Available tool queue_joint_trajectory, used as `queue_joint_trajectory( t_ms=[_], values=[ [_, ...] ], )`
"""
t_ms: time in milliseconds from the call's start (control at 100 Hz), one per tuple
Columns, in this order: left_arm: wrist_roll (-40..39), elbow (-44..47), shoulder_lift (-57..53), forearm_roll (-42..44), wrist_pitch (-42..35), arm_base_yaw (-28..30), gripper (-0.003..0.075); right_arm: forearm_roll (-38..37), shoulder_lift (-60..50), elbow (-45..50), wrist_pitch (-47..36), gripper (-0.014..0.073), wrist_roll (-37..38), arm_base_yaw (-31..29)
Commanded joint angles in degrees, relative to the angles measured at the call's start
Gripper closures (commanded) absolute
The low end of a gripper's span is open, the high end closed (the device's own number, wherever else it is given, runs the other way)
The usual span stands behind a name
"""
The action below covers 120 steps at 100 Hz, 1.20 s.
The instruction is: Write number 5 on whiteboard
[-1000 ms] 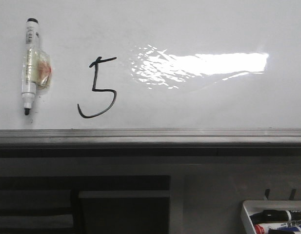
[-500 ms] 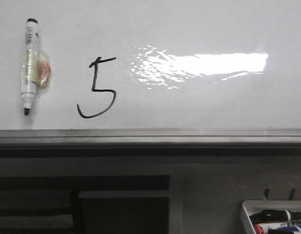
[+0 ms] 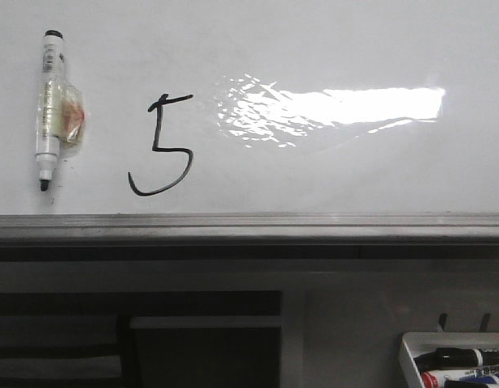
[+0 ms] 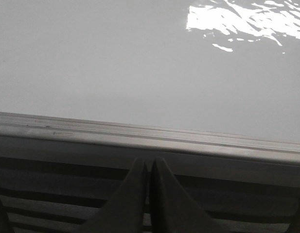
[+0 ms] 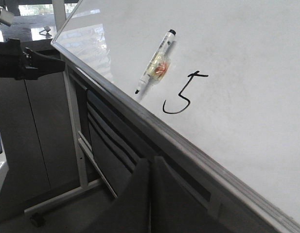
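Note:
A thin black number 5 (image 3: 160,145) stands on the glossy whiteboard (image 3: 330,170), left of a bright light patch; it also shows in the right wrist view (image 5: 180,94). A white marker with a black tip (image 3: 49,109) hangs on the board to the left of the digit, with clear tape round it; it shows in the right wrist view too (image 5: 154,60). My left gripper (image 4: 150,162) is shut and empty, below the board's grey ledge (image 4: 140,133). My right gripper (image 5: 150,162) is shut and empty, below the ledge (image 5: 188,145). Neither gripper shows in the front view.
A small white tray (image 3: 411,356) with black, red and blue markers sits at the lower right. Dark slatted panels (image 3: 136,331) lie under the ledge. In the right wrist view the board's stand has a wheeled foot (image 5: 35,218), and another arm (image 5: 23,63) shows at far left.

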Motion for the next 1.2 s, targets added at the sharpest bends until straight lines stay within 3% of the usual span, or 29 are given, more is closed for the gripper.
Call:
queue_joint_trajectory(
  t_ms=[0,900,1050,1190],
  values=[
    [-0.51,1.07,-1.56,0.12,-3.36,0.17,0.0741,-0.95,0.61,-1.43,-4.15,0.0655,-0.24,-0.28],
    [-0.51,1.07,-1.56,0.12,-3.36,0.17,0.0741,0.50,0.61,-1.43,-6.45,0.0655,-0.24,-0.51],
    [-0.51,1.07,-1.56,0.12,-3.36,0.17,0.0741,0.50,1.20,-1.43,-8.75,0.0655,-0.24,-5.34],
    [-0.51,1.07,-1.56,0.12,-3.36,0.17,0.0741,0.50,2.20,-1.43,-10.03,0.0655,-0.24,-14.58]
  ],
)
